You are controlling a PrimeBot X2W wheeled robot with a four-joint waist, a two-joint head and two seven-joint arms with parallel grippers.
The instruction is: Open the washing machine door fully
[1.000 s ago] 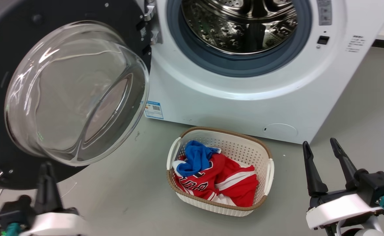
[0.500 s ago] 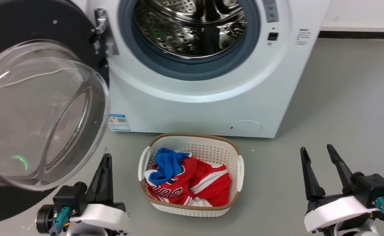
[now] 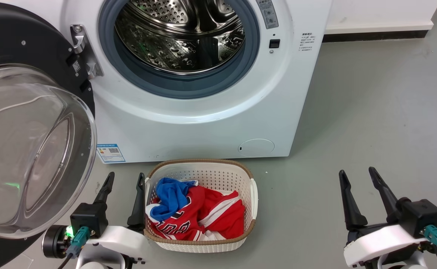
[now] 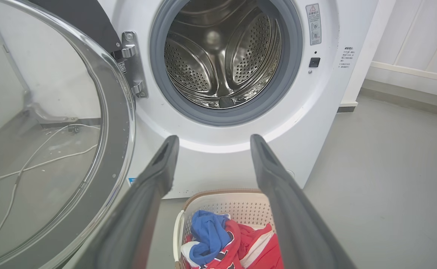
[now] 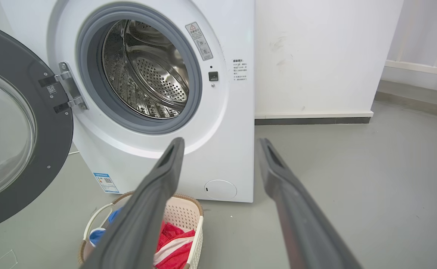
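The washing machine door (image 3: 24,149) stands swung wide open to the left of the white washing machine (image 3: 203,123), its black rim and clear bulging glass bowl facing outward; it also appears in the left wrist view (image 4: 54,130) and the right wrist view (image 5: 13,130). The steel drum opening (image 3: 179,37) with its grey rubber ring is uncovered. My left gripper (image 3: 123,179) is open and empty, low beside the door's bottom edge and apart from it. My right gripper (image 3: 356,175) is open and empty at the lower right over the floor.
A white perforated laundry basket (image 3: 250,194) with red and blue clothes (image 3: 192,213) stands on the grey floor in front of the machine, just right of my left gripper. A white wall with a dark baseboard (image 3: 375,35) lies behind the machine's right side. White cables (image 4: 35,164) show through the door glass.
The head camera has panned, shifting the whole scene leftward. My left gripper has moved sideways out from beneath the door and both of its fingers now show spread. The right gripper has barely moved.
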